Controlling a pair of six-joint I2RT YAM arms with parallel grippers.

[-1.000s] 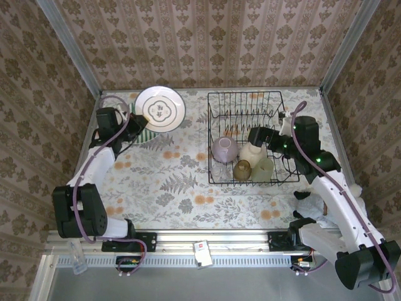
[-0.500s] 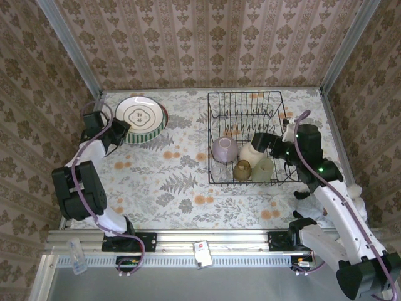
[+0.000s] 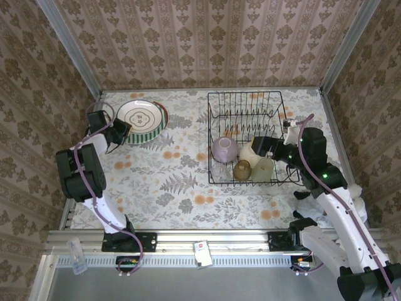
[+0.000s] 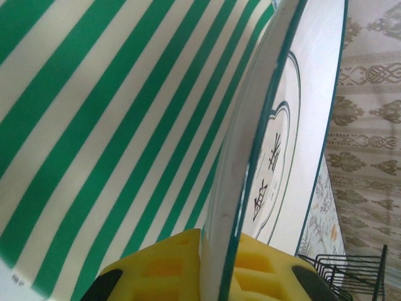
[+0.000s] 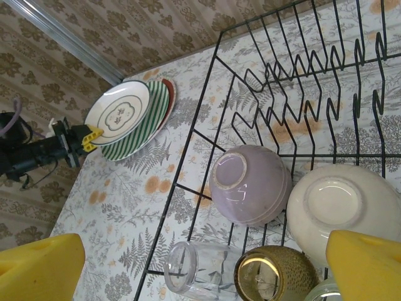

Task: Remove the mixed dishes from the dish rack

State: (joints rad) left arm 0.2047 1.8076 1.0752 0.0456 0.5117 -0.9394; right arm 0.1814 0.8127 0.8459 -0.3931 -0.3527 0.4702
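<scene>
The flowered tabletop (image 3: 175,188) is taking up the middle of the overhead view, with the black wire dish rack (image 3: 209,141) sitting right of centre. The left arm (image 3: 78,175) is folding up along the left edge, its wrist reaching toward the upper left. There the left gripper (image 4: 219,266) is pinching shut on the rim of the cream plate with ring pattern (image 3: 139,115), its yellow pads (image 4: 160,266) pressing either side of that edge. The plate is lying against the green-white striped plate (image 3: 156,130) in the tabletop's upper left, well apart from the rack.

The right arm (image 3: 332,188) is stretching up from the lower right and bending in over the rack's right side. The right gripper (image 5: 205,248) is hanging there with its fingers spread wide and nothing between them.

The rack's near end is holding an upturned lavender bowl (image 5: 250,185), an upturned cream bowl (image 5: 335,204), an amber cup (image 5: 276,273), a pale-green cup (image 3: 264,168) and a clear glass (image 5: 191,268).
</scene>
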